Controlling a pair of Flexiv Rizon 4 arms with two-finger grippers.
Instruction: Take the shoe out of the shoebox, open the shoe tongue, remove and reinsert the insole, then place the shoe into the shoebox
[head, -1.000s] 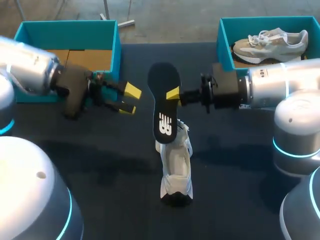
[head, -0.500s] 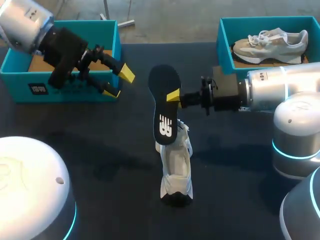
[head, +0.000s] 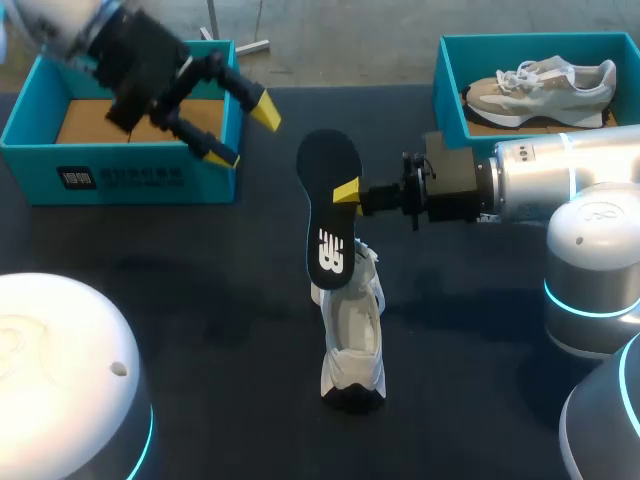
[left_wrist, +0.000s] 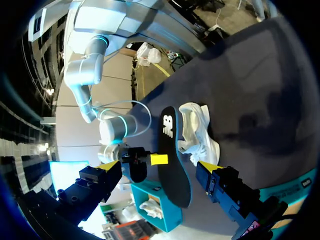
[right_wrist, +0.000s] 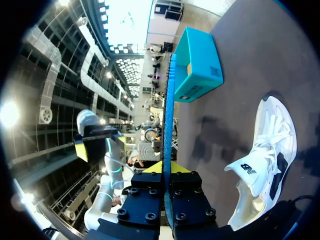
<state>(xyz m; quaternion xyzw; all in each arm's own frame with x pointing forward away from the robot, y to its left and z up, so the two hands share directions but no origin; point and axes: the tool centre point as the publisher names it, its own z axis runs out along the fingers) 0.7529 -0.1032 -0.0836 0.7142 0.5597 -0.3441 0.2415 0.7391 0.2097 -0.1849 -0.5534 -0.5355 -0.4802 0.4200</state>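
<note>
The right pincer (head: 346, 190) pinches the insole (head: 322, 165) by its edge, the shoe (head: 352, 340) below; the left pincer (head: 243, 132) hangs spread, well apart. So thin a hold may let the insole slip.

A robotics lab: silver left arm (head: 52, 16) and right arm (head: 560, 165) over a dark bench (head: 200, 300) with teal shoeboxes (head: 130, 180).

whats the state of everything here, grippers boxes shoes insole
left shoebox: open, no shoe in it
right shoebox: open, holding a second shoe
second shoe: laced, lying in the box
shoe on the table: insole out, tongue pulled open
insole: out of the shoe, held in the air above it
right gripper: shut on the insole
left gripper: open, empty, raised by the left shoebox
</note>
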